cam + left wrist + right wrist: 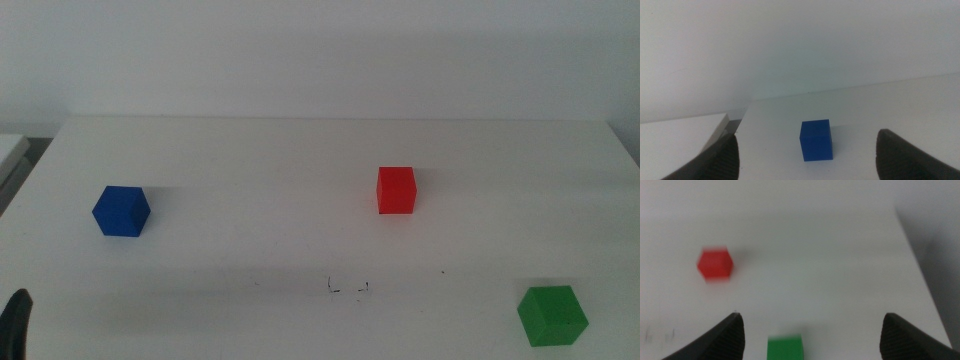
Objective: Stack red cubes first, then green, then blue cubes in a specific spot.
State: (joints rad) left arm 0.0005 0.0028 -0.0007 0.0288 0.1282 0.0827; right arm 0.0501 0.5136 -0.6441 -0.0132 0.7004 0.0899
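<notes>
- Nothing stacked yet: all three cubes lying singly on the white bench (300, 150), well apart from one another.
- Red cube (396, 190) right of centre, farther back than the pen marks (348, 288); resting flat, untouched, and by the task's order the first to go.
- Pen marks near the front middle of the bench, bare, no cube on or against them; a lone dark speck (443, 272) off to their right, not part of the spot.
- Green cube (552, 314) at the front right, close to the bottom edge of the middle view; second in the order.
- Blue cube (121, 211) far left, roughly level with the red one in depth; last in the order.
- Left gripper (805, 170) high behind the blue cube, fingers (715, 162) spread wide and empty, cube sitting ahead of them with clear bench around it; only a dark sliver of it at the middle view's bottom left corner.
- Right gripper (812, 345) likewise spread wide and empty, green cube just ahead between the finger lines, red cube farther off; picture blurred, arm itself outside the middle view.
- Still to do, judging from this layout: every step, namely red onto the marks, green on red, blue on top.
</notes>
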